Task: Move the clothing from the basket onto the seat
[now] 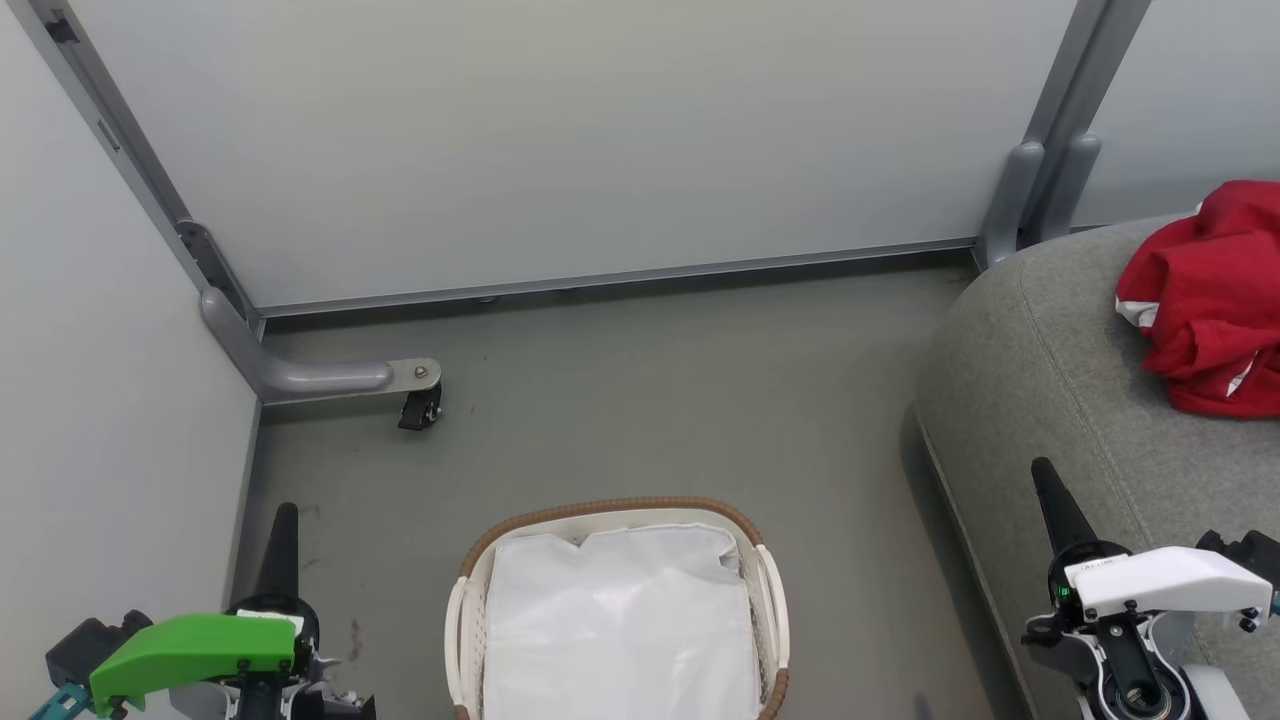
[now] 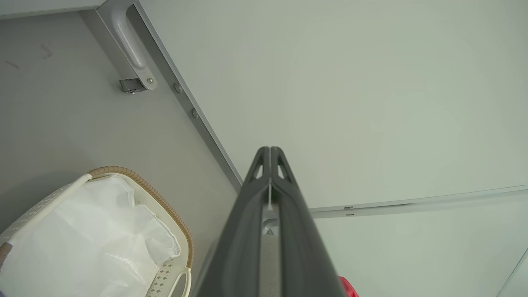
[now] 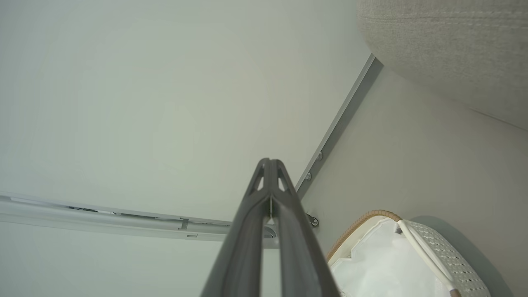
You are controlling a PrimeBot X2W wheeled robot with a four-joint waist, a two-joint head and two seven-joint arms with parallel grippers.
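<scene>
Now we hold our left hand (image 1: 283, 525) and right hand (image 1: 1050, 495) low, pointing forward, fingers pressed together on nothing. Between them the oval white plastic basket with brown woven rim (image 1: 620, 507) holds its white plastic liner (image 1: 620, 620); the bright red fabric clothing (image 1: 1210, 300) lies on the grey woven sofa seat (image 1: 1040, 380).
</scene>
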